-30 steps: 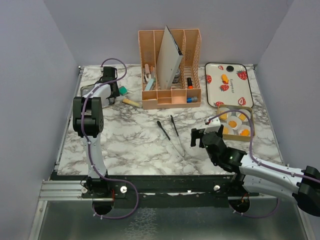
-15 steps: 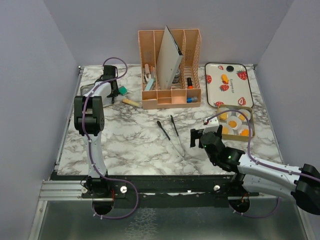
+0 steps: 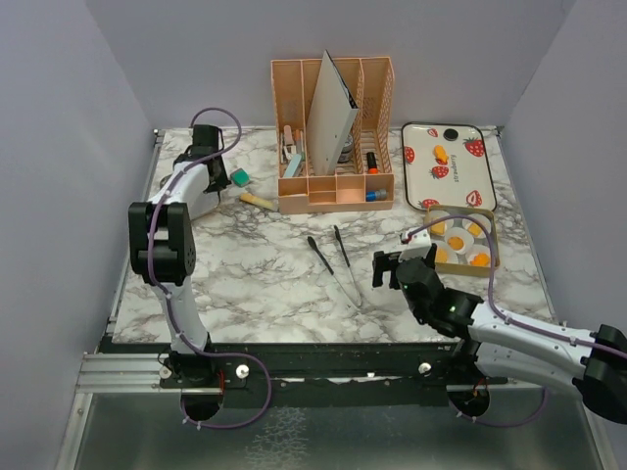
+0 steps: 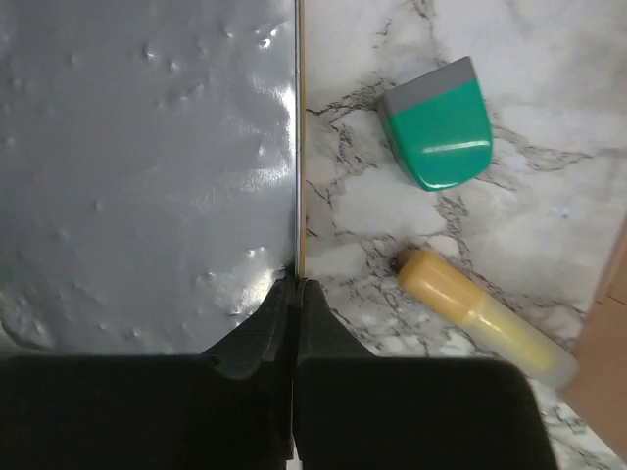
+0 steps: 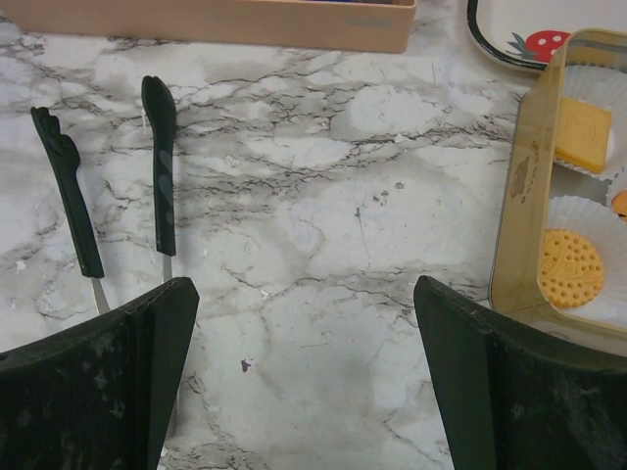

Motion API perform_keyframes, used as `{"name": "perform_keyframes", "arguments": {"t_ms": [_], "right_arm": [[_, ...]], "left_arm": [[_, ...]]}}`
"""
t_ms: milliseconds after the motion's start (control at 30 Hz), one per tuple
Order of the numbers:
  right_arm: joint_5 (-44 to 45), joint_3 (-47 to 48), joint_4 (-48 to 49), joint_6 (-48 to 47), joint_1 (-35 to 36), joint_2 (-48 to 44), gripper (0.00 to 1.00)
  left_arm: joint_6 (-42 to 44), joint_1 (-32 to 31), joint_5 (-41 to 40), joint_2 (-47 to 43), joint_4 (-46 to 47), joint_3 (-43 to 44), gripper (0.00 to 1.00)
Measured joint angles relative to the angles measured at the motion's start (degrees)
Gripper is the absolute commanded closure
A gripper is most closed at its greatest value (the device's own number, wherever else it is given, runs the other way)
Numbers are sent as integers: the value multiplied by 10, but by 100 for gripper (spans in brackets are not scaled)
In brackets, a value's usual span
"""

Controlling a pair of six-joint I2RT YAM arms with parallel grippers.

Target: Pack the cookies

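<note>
Cookies [image 3: 458, 242] lie mostly in white paper cups inside a gold tin [image 5: 524, 186] by the right edge of the tabletop [image 3: 265, 274]. The right wrist view shows a round one and a square one there. One more orange piece rests on the strawberry-print tray [image 3: 458, 186] in the far right corner, just beyond the tin. The right gripper [image 3: 394, 264] hovers low over bare marble toward the near edge, between the tin and a pair of black-handled tongs [image 5: 160, 176]. Its jaws are spread wide and empty, touching neither. The tongs lie near the middle of the tabletop with their handles pointing to the far edge. The left gripper [image 4: 296, 289] is up in the far left corner, clenched on a grey metal lid — its fingers are pressed together on the lid's right rim. Beside it on the marble lie a green-and-grey piece [image 4: 438, 137] and a yellow tube [image 4: 480, 313], apart from each other. A pink desk organizer [image 3: 333, 186] stands at the middle of the far edge.
</note>
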Motion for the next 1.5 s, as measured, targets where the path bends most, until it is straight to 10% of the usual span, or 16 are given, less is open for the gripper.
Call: {"name": "perform_keyframes", "arguments": {"t_ms": [567, 967, 1500], "right_arm": [[-144, -20, 96, -71, 0, -60, 0], [-270, 14, 258, -133, 6, 74, 0], [-363, 104, 510, -289, 17, 238, 0]], "left_arm": [[-145, 0, 74, -275, 35, -208, 100], [-251, 0, 97, -490, 99, -314, 100], [-408, -61, 165, -537, 124, -363, 100]]}}
